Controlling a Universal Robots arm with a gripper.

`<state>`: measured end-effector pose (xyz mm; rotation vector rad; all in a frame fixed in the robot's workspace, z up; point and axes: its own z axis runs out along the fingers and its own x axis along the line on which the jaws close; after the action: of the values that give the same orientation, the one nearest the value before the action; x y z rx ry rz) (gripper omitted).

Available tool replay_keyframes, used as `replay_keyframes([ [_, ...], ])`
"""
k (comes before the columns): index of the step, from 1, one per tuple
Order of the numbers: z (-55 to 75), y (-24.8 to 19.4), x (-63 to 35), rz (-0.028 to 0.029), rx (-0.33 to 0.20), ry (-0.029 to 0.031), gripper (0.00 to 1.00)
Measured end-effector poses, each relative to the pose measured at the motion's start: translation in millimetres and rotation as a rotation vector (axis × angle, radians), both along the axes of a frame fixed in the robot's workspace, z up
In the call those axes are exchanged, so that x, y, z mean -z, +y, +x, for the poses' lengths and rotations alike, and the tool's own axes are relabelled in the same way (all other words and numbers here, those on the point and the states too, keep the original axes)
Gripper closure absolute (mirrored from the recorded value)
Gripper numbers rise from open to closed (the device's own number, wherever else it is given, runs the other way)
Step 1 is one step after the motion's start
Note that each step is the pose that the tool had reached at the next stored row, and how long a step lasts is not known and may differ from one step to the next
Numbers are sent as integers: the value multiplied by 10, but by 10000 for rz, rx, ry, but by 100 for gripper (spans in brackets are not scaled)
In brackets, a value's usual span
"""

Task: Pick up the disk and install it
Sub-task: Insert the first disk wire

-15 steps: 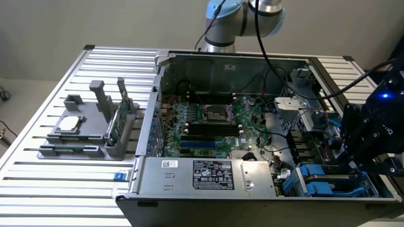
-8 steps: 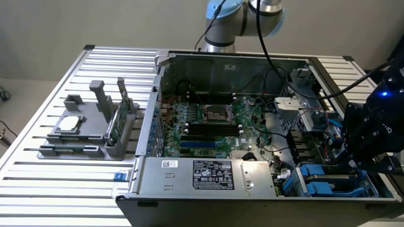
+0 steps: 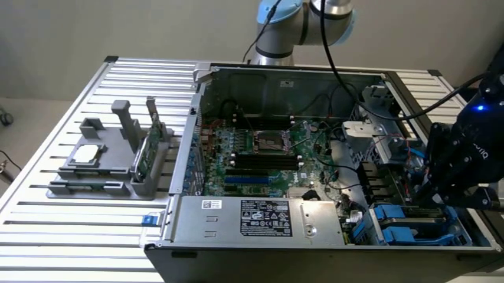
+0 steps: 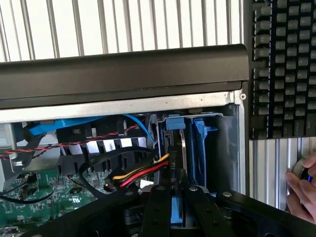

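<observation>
Dim even light, soft focus, dark foreground

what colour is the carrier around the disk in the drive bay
Bright blue, clearest in the wrist view, where the disk stands on edge in the bay above the gripper.

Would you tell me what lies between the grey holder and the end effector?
In the exterior view, the open computer case lies between the holder and the end effector.

My gripper point(image 4: 177, 210) is cut by the lower edge of the wrist picture, and its fingers cover most of the disk point(image 4: 177, 215). A hand point(image 4: 303, 190) is cut at the right edge.
</observation>
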<state>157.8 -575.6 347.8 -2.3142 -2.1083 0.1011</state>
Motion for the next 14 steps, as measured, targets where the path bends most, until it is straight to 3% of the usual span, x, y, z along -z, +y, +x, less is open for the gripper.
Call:
replay_keyframes([
  [4,19,41,-7,-114,0,351,84],
  [8,82,58,-18,-231,1,608,84],
  [11,159,74,-18,-323,2,703,84],
  [12,174,77,-18,-368,3,722,84],
  [14,177,77,-17,-404,6,727,84],
])
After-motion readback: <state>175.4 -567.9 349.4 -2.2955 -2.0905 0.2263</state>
